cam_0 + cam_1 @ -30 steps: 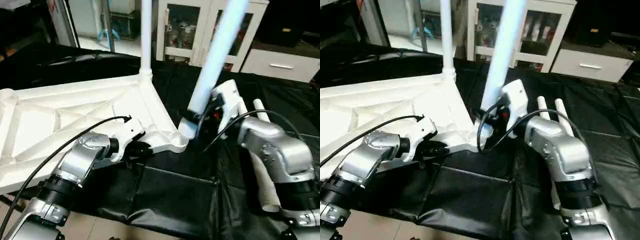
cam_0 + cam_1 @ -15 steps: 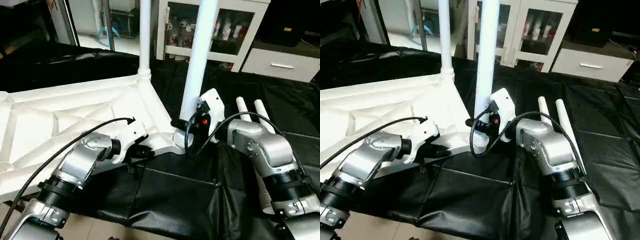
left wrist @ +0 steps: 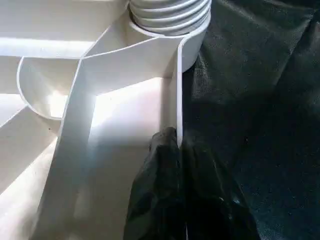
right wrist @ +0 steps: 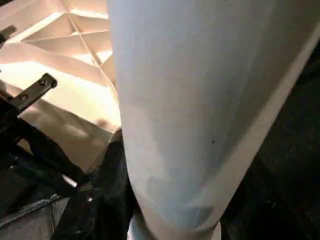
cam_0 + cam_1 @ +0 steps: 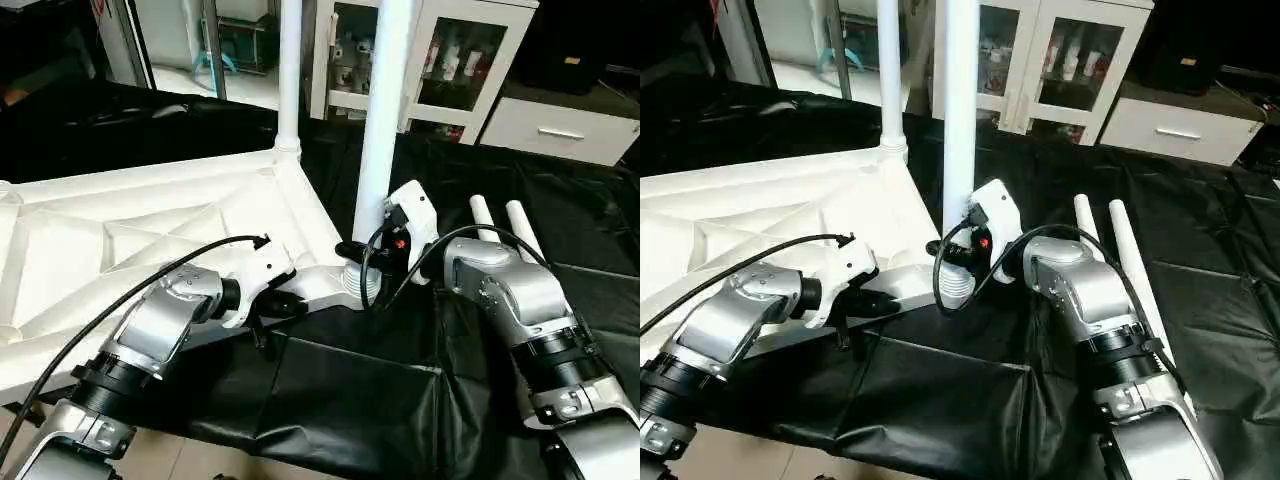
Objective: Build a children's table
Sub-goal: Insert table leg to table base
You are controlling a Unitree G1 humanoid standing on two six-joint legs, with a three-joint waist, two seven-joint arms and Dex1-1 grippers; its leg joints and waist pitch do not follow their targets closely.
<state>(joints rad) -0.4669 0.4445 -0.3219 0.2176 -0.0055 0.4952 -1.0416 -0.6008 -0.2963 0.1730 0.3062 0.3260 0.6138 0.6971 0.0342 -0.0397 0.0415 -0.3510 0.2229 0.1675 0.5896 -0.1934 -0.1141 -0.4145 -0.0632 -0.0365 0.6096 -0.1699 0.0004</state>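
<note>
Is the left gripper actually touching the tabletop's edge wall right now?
Touching. The left wrist view shows the left gripper's black fingers closed on either side of the tabletop's thin edge wall, pinching it.

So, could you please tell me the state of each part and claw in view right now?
Tabletop: upside down, ribbed underside up.
Far corner leg: upright in its socket.
Near corner leg: upright, ribbed end at the near corner socket.
Two spare legs: lying side by side on the black cover.
Left claw: shut on the tabletop's edge wall.
Right claw: gripping the near corner leg low down.
</note>
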